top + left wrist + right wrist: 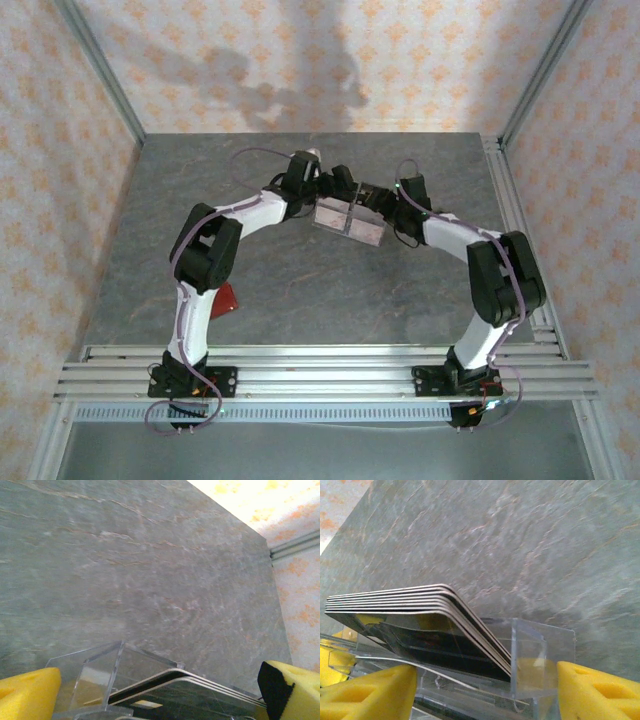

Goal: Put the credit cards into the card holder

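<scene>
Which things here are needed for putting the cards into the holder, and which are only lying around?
Needed:
- cards
- clear box, where the cards stand now

Lying around:
- red wallet, on the table
- rails
- cables

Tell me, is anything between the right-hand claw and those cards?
Yes. The credit cards stand inside a clear plastic box, and its walls lie between the stack and the right gripper's yellow fingers. Their far ends stick out of it, uncovered.
</scene>
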### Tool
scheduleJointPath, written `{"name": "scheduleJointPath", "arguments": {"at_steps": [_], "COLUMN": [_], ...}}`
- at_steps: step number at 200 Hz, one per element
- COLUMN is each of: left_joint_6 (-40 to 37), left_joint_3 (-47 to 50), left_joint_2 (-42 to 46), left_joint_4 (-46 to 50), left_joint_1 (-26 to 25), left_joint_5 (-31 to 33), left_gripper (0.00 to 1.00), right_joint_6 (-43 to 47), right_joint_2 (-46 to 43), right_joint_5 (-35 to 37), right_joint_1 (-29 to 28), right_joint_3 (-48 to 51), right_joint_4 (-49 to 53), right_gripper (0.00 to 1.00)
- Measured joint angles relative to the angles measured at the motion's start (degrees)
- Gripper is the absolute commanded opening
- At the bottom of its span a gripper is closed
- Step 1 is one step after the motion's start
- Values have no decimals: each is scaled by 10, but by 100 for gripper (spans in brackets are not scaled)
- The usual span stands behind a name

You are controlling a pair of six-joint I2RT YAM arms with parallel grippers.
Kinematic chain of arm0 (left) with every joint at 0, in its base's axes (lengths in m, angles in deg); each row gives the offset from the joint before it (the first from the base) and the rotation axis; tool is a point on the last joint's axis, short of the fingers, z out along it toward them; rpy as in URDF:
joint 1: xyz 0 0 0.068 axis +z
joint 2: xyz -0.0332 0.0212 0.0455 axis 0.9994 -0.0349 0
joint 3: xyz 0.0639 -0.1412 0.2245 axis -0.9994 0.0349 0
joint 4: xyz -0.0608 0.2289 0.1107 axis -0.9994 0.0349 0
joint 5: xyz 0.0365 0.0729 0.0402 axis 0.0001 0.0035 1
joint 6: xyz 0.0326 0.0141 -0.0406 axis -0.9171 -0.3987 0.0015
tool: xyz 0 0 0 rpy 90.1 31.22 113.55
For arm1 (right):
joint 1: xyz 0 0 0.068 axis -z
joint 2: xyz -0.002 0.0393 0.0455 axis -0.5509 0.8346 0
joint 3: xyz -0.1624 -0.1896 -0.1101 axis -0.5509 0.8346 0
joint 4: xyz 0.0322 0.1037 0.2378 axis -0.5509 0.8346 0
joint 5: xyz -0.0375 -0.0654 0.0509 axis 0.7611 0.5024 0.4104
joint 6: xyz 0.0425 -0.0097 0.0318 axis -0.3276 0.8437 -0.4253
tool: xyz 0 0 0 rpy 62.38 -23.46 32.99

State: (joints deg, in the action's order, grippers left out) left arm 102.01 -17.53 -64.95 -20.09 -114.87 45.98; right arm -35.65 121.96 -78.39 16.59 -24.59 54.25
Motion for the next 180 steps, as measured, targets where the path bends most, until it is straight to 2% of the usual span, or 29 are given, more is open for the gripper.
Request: {"name": "scheduleJointPath", "arguments": {"at_steps": [61,95,180], "left_joint_6": [4,-1,9], "left_joint_3": [-68,-102,-96], "left_joint_2": [-53,-75,-60], "left_joint_4": [2,6,41], "left_joint_1": [-35,-48,-61], "left_joint_5": [1,2,56], "left_gripper": [100,100,100], "right_joint_6": [21,31,47], "right_joint_2": [-60,-80,-140], "right_joint_5": [22,34,7], "right_joint_1": [22,28,24], "right_joint_3": [51,73,80], "right_joint_4": [31,33,78], "right_gripper": [73,78,89]}}
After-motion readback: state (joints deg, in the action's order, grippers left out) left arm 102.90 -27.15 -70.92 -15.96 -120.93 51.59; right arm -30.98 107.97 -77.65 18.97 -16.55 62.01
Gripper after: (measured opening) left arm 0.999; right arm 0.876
